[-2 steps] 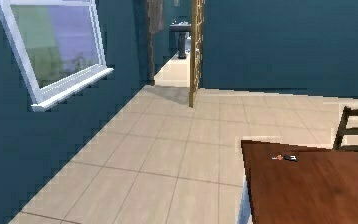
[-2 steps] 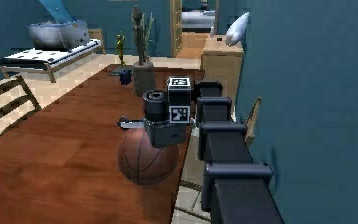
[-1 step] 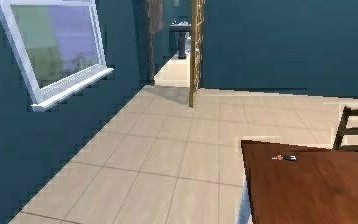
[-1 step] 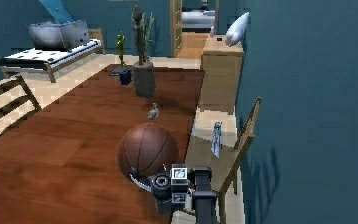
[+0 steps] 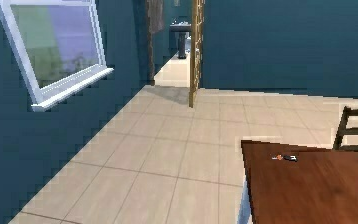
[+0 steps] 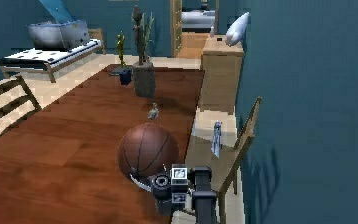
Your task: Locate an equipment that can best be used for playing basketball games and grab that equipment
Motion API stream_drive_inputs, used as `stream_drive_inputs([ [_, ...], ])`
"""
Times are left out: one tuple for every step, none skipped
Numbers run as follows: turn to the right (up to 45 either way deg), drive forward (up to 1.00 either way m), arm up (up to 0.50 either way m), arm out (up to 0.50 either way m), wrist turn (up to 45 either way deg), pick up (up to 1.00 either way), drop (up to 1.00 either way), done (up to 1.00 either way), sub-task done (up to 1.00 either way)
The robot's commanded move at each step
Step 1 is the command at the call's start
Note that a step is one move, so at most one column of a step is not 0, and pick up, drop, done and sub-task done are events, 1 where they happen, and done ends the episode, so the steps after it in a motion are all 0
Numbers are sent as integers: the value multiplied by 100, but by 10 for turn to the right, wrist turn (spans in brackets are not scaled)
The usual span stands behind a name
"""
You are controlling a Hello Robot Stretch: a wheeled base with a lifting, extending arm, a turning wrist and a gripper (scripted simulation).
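Currently we judge the grab in hand: gripper [image 6: 147, 184] at the basketball [image 6: 149, 150] near the table's [image 6: 57, 160] edge, hold and opening untellable; next, lift.

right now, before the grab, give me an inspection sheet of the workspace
surface: brown wooden table, plank top
job's things: basketball resting on the table
clutter: small grey object on the table; potted plant farther out
gripper: gripper just below the basketball in the arm side view; cannot tell whether it holds anything
cables: nothing seen
surroundings: chair, wooden dresser, teal wall, window, tiled floor
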Motion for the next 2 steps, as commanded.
stream_drive_inputs([
  [0, 0, 10, 0, 0, 0, 0, 0, 0],
  [0, 0, 0, 0, 0, 0, 0, 100, 0],
])
